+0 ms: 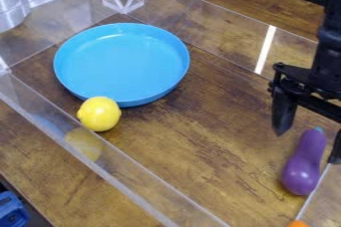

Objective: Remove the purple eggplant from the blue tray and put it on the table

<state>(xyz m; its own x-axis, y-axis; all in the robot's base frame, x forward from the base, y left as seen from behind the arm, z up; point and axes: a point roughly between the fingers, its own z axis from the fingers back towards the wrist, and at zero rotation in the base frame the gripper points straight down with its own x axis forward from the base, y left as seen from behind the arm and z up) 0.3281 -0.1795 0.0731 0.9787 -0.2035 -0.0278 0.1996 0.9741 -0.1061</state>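
Dark brown wood-grain covers the tabletop (pixel 200 121), which shines under the light and is fenced by clear acrylic walls (pixel 80 136). Toward ten o'clock from the middle of the scene sits the blue tray (pixel 122 64), round and shallow with a raised rim, its inside bare. Just off the tray's rim at about seven o'clock rests a yellow ball (pixel 99 113), touching or nearly touching the rim and lying close to the near acrylic wall. Across a wide stretch of bare wood, at three o'clock, hangs the black pincer (pixel 308 129), pointing straight down with its two fingers (pixel 282 113) spread wide apart and the eggplant's narrow tip between them; the right-hand finger is cut by the frame's edge. Low at four o'clock lies the purple eggplant (pixel 304 163) on the tabletop, well apart from the tray, its narrow end up toward the pincer and its fat end toward the near corner. The eggplant's narrow tip sits between the fingers; whether either one touches it cannot be told.
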